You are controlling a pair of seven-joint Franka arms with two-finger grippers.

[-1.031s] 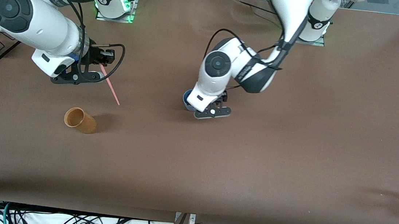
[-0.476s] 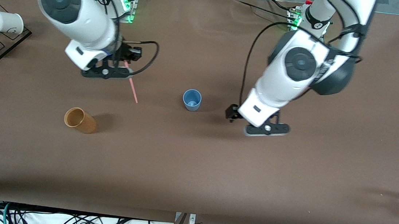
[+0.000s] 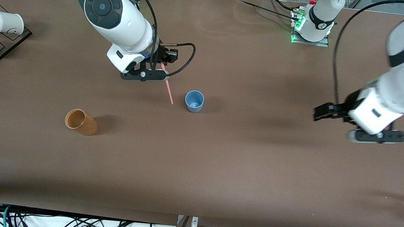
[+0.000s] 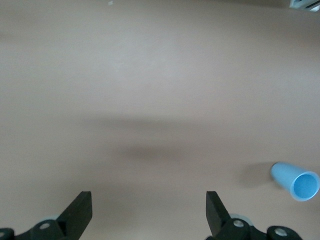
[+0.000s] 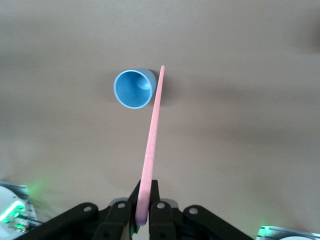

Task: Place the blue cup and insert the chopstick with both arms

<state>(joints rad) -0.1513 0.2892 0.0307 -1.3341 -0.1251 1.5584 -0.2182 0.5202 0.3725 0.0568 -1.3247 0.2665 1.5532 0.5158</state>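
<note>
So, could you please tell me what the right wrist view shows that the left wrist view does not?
Only the right wrist view shows the chopstick, clamped in the right pincer with its tip beside the blue cup. Only the left wrist view shows the left pincer, open over bare table. Both show the cup standing upright on the brown table.

Legible markings: almost none. Right arm (image 3: 122, 20): fragment of dark lettering on the white forearm shell, beside the black band; partly hidden, not readable. White paper cup (image 3: 7, 22) on the rack at the right arm's end of the counter: small dark mark on its side, too small to read. No other text, numbers or signs.
</note>
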